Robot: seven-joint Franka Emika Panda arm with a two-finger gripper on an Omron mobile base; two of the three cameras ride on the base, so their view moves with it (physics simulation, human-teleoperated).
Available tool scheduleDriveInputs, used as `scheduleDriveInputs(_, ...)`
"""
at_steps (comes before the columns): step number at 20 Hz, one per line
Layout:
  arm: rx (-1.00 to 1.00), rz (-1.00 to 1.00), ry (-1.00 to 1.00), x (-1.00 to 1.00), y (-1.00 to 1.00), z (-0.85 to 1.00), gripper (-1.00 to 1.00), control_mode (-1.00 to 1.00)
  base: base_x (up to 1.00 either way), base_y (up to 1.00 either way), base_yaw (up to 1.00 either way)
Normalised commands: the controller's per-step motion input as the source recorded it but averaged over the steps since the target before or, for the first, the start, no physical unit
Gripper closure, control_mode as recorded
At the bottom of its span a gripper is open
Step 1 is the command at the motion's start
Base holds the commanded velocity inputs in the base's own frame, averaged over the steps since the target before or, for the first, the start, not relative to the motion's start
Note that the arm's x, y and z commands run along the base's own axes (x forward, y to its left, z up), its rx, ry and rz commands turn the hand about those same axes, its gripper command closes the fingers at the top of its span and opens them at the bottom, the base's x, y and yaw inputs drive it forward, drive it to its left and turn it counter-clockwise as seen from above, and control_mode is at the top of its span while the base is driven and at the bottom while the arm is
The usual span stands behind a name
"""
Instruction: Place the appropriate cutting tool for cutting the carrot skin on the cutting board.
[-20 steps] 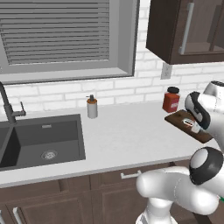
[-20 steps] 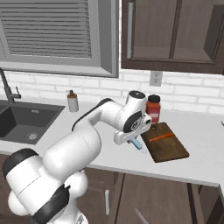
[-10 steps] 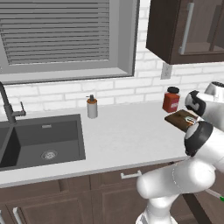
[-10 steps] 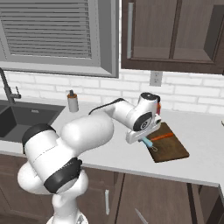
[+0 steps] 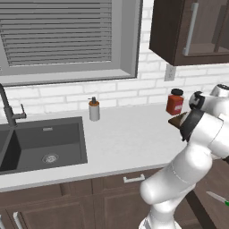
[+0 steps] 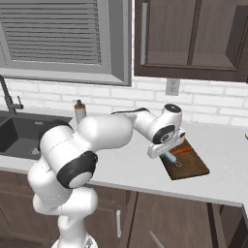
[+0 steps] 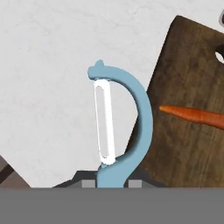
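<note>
The peeler [image 7: 131, 127] has a smooth, matt light-blue plastic-looking frame and a glossy white blade. The cutting board [image 7: 188, 144] is dark brown wood with visible grain, and the carrot [image 7: 194, 115] on it looks smooth. The counter [image 7: 48, 87] is pale, faintly mottled stone, matt.

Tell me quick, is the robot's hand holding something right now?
Gripper: closed on the blue peeler, held just above the cutting board's edge.

Base views flank arm, both sharing counter [image 5: 134, 138] and cutting board [image 6: 190, 164]; hand view close above.
</note>
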Motion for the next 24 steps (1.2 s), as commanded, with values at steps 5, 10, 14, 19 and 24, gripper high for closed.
scheduleDriveInputs(5, 0.00, 0.00, -0.01, 0.22, -0.05, -0.29, 1.00, -1.00, 0.00, 0.00, 0.00)
scheduleDriveInputs(10, 0.00, 0.00, -0.05, 0.18, -0.19, -0.30, 1.00, -1.00, 0.00, 0.00, 0.00)
scheduleDriveInputs(14, 0.00, 0.00, -0.06, 0.27, -0.15, -0.25, 1.00, -1.00, 0.00, 0.00, 0.00)
scheduleDriveInputs(19, 0.00, 0.00, -0.04, 0.30, -0.10, -0.27, 1.00, -1.00, 0.00, 0.00, 0.00)
scheduleDriveInputs(24, 0.00, 0.00, -0.06, 0.14, -0.05, -0.20, -1.00, -1.00, 0.00, 0.00, 0.00)
